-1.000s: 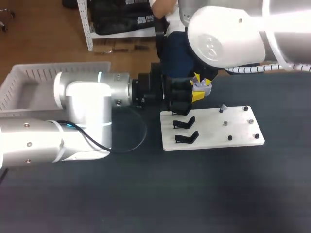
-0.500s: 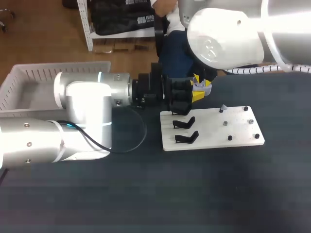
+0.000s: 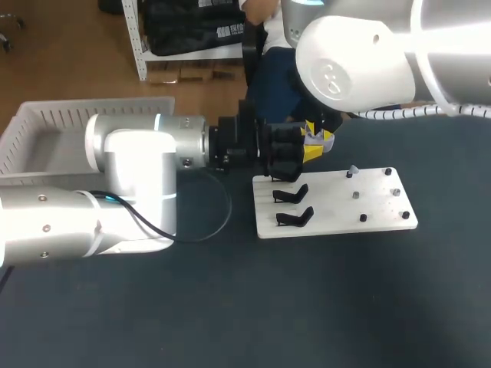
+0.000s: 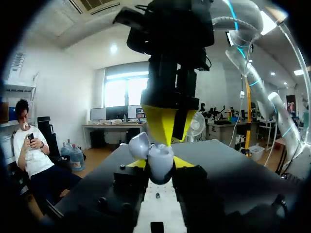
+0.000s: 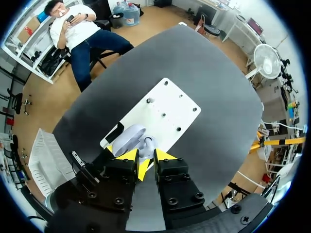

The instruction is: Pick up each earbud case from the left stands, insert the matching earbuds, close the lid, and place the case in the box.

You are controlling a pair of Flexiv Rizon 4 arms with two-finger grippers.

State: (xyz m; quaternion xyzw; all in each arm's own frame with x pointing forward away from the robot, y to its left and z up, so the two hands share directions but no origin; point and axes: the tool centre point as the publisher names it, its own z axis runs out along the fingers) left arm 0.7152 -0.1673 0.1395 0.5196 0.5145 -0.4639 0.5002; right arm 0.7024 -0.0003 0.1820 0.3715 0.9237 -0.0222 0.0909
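Observation:
A lavender earbud case (image 3: 317, 139) with its lid (image 4: 138, 145) swung open is held above the far left corner of the white board (image 3: 337, 218). My left gripper (image 3: 309, 151) is shut on the case body (image 4: 161, 162) from both sides. My right gripper (image 4: 167, 140) comes down from above, its yellow tips close together at the case's opening. A small lavender earbud (image 5: 148, 143) shows between the tips of my right gripper (image 5: 146, 158), just beside the case (image 5: 127, 138). Two black stands (image 3: 291, 194) on the board's left side are empty.
A lavender earbud (image 3: 352, 170) and small dark pegs (image 3: 363, 218) sit on the right half of the board. A white basket (image 3: 46, 126) stands at the table's far left. The dark tabletop (image 3: 307, 307) lies in front of the board.
Nearly nothing differs. My right arm's upper body has shifted slightly; both grippers and the case keep their place.

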